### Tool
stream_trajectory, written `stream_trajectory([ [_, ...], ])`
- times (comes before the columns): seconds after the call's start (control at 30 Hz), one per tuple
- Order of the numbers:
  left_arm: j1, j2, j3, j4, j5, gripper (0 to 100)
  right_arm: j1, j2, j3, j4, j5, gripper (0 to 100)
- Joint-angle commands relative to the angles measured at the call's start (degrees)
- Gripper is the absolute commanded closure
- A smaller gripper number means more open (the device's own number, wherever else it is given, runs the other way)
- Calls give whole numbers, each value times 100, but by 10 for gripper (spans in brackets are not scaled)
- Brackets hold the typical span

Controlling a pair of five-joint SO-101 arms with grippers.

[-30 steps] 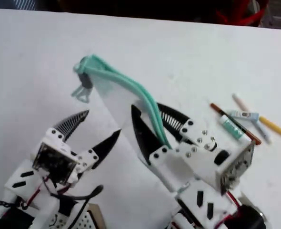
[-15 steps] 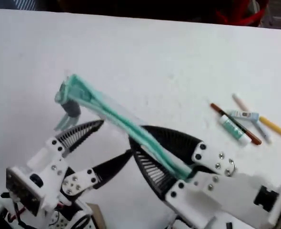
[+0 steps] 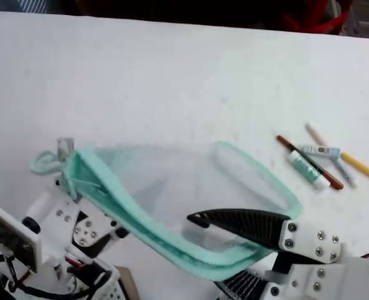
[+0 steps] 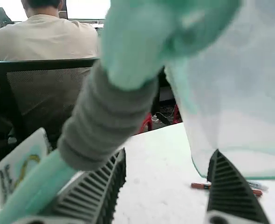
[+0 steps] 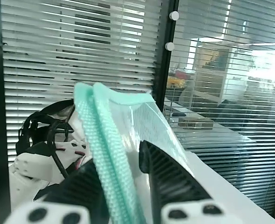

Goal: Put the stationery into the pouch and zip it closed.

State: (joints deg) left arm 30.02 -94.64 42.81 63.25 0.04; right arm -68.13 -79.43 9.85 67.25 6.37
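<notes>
The pouch [image 3: 191,187] has swung right over in the last second. It was standing on edge, held up slantwise by the right pincer [image 5: 116,156], and now it lies out broad and nearly flat in the air above the bench's [image 3: 172,75] front edge, its clear side facing up. The right pincer is pressed together on the green zip band at one end. The left arm has come in under the other end. There the left pincer [image 4: 170,154] is spread, with the grey zip pull [image 4: 105,126] lying against one finger but not pinched. To my eye this is the set-up for working the zip, though I cannot tell whether the mouth is open. The stationery [image 3: 319,164], pencils and a couple of pens in a loose heap, has not stirred; it lies near the bench's right edge, only a little apart from the pouch. Nothing lies between them. The real snag is that both arms are busy with the pouch.
</notes>
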Motion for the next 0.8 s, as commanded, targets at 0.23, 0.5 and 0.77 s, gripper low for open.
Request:
stream_trajectory([
  [0.23, 1033, 48, -967, 343, -246, 687, -409, 1095, -879, 418, 53, 979],
  [0.5, 1059, 40, -993, 580, -299, 688, -453, 1244, -765, 374, 62, 979],
  [0.77, 1059, -382, -967, 571, -316, 906, 505, 1279, 88, -110, 0, 979],
])
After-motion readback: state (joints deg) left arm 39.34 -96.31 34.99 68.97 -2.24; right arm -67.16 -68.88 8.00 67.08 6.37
